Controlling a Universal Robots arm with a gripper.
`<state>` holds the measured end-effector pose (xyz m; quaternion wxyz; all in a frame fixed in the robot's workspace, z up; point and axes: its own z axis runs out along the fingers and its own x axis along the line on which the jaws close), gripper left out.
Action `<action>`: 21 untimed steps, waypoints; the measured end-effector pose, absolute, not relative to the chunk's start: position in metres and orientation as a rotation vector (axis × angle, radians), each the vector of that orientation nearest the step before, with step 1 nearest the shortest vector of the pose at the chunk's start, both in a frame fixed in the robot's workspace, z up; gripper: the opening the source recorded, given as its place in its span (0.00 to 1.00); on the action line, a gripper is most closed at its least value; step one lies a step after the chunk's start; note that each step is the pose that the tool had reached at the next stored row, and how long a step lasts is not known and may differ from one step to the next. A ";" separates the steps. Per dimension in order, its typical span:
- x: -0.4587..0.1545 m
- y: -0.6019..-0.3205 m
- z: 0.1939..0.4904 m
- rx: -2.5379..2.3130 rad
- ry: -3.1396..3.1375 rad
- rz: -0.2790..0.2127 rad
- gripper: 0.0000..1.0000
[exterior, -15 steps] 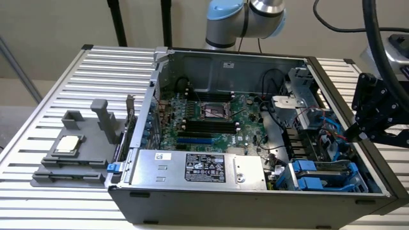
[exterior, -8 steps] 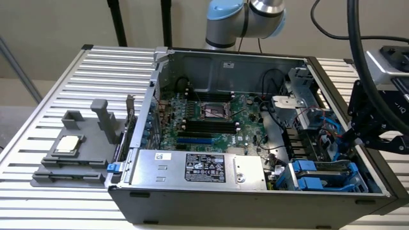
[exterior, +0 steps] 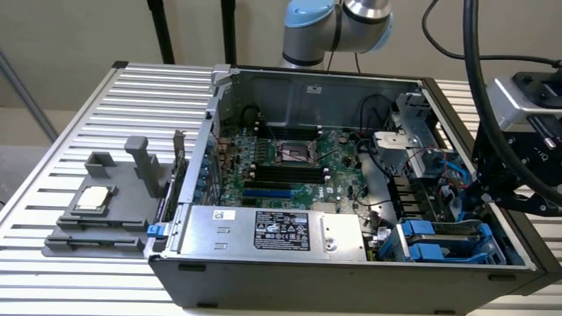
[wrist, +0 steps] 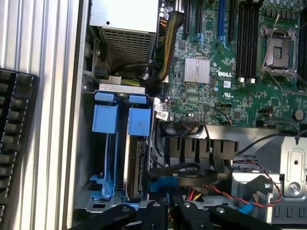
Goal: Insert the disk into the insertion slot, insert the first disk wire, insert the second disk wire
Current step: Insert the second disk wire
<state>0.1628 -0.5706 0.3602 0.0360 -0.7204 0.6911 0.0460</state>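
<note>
The disk (wrist: 139, 168) stands edge-on in the insertion slot (wrist: 111, 158) of the drive cage, under the right one of two blue tabs (wrist: 139, 120). A blue flat disk wire (wrist: 184, 181) with a black plug lies against the disk's end. Red and yellow leads (wrist: 193, 194) of another disk wire run down into my gripper (wrist: 171, 211), whose fingers (wrist: 154, 212) stand close together just below the blue wire. In the exterior view my gripper (exterior: 481, 197) hangs over the case's right wall, above the blue drive cage (exterior: 443, 240).
The open case holds a green motherboard (exterior: 290, 164) and a silver power-supply box (exterior: 272, 230). Cable bundles (wrist: 165, 52) run between them. A grey fixture (exterior: 105, 204) sits on the slatted table (exterior: 79, 276) at the exterior view's left. A black ridged object (wrist: 14, 143) lies outside the case.
</note>
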 end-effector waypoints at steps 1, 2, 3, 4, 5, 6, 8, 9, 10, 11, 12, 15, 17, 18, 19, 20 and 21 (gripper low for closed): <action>0.162 -0.570 0.360 -2.215 2.121 0.141 0.17; 0.161 -0.570 0.359 -2.217 2.119 0.141 0.17; 0.161 -0.569 0.359 -2.218 2.117 0.141 0.19; 0.160 -0.568 0.358 -2.220 2.116 0.141 0.19; 0.159 -0.568 0.358 -2.222 2.114 0.141 0.25; 0.159 -0.567 0.357 -2.223 2.113 0.142 0.31; 0.157 -0.567 0.356 -2.227 2.108 0.142 0.38; 0.156 -0.567 0.356 -2.230 2.106 0.142 0.38; 0.154 -0.567 0.356 -2.233 2.103 0.142 0.38; 0.152 -0.567 0.356 -2.236 2.100 0.142 0.38; 0.151 -0.567 0.356 -2.238 2.098 0.142 0.38; 0.149 -0.570 0.356 -2.241 2.095 0.142 0.38; 0.149 -0.576 0.356 -2.241 2.095 0.143 0.38; 0.149 -0.580 0.356 -2.241 2.095 0.143 0.38; 0.149 -0.584 0.356 -2.241 2.095 0.144 0.38; 0.149 -0.589 0.356 -2.242 2.096 0.145 0.38; 0.149 -0.593 0.356 -2.243 2.097 0.148 0.38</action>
